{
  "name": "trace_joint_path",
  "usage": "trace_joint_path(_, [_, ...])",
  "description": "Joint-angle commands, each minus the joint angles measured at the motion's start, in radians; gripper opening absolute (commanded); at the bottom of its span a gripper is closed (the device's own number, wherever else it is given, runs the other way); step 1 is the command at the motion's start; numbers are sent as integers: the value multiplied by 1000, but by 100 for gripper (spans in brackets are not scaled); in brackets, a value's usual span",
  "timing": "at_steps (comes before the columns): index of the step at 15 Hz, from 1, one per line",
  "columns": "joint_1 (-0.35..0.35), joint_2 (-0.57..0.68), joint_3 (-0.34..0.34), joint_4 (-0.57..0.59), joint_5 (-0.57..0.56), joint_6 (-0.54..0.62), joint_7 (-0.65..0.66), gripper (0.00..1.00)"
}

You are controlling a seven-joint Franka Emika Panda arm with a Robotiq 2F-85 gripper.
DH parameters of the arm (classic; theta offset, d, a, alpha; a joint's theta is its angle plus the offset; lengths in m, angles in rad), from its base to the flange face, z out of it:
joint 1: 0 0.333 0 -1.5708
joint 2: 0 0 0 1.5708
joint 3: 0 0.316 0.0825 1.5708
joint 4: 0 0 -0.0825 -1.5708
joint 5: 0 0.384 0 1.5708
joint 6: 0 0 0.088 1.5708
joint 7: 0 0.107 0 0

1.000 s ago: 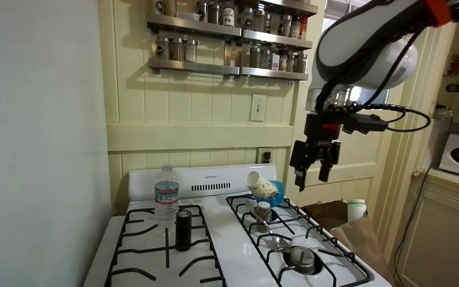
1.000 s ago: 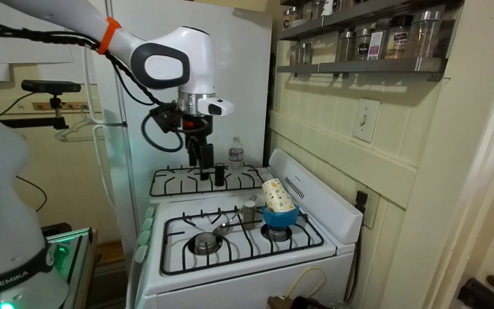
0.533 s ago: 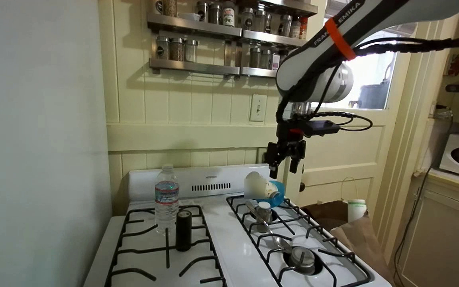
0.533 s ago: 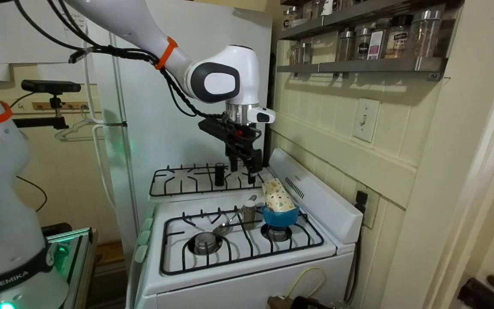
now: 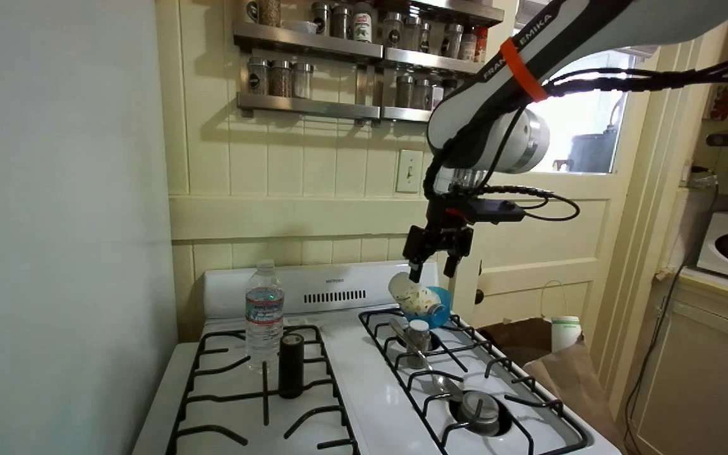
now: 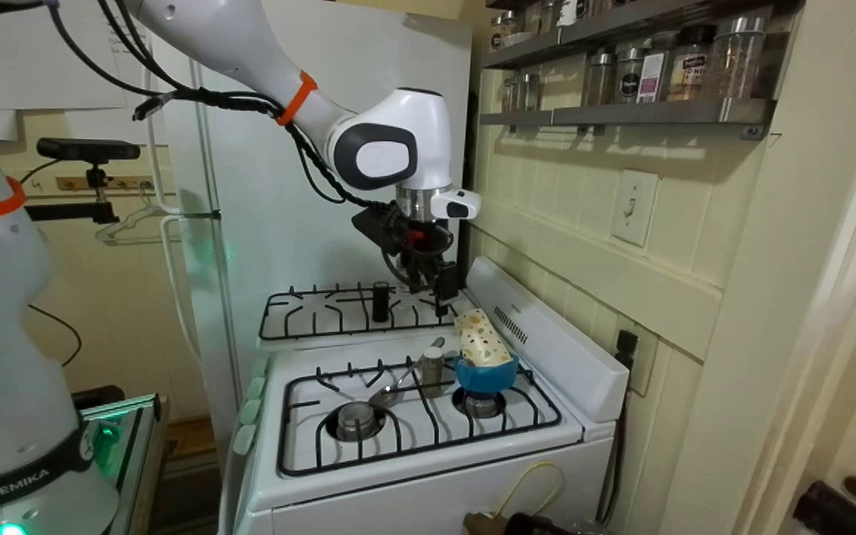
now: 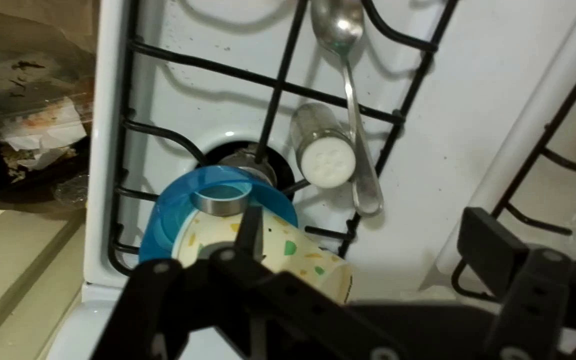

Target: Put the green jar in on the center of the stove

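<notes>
The green jar (image 5: 418, 349) is short and greenish with a pale top. It stands at the rear burner area of a grate, beside a spoon; it also shows in an exterior view (image 6: 432, 374) and in the wrist view (image 7: 326, 152). The stove (image 5: 354, 373) is white with black grates; its bare middle strip shows in the wrist view (image 7: 448, 130). My gripper (image 5: 433, 273) is open and empty, in the air above the patterned cup near the back panel. In the wrist view its fingers (image 7: 493, 250) stand wide apart, and the jar lies ahead of them, not between them.
A patterned cup (image 6: 481, 340) leans in a blue bowl (image 6: 489, 377) beside the jar. A metal spoon (image 7: 363, 165) touches or nearly touches the jar. A clear water bottle (image 5: 264, 316) and a small dark bottle (image 5: 291, 366) stand on the far grate. The white back panel (image 6: 547, 342) rises behind.
My gripper has moved across toward the back panel and the cup, quickly at first, then slightly further and lower. It stays open. The jar and other objects have not moved.
</notes>
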Motion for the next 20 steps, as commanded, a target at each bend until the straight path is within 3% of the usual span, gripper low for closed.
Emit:
trace_joint_path(1, [24, 28, 27, -72, 138, 171, 53, 100])
trace_joint_path(4, [31, 18, 44, -138, 216, 253, 85, 100])
trace_joint_path(8, [32, 7, 52, -176, 243, 256, 118, 100])
trace_joint_path(20, [-5, 73, 8, -129, 153, 232, 142, 100])
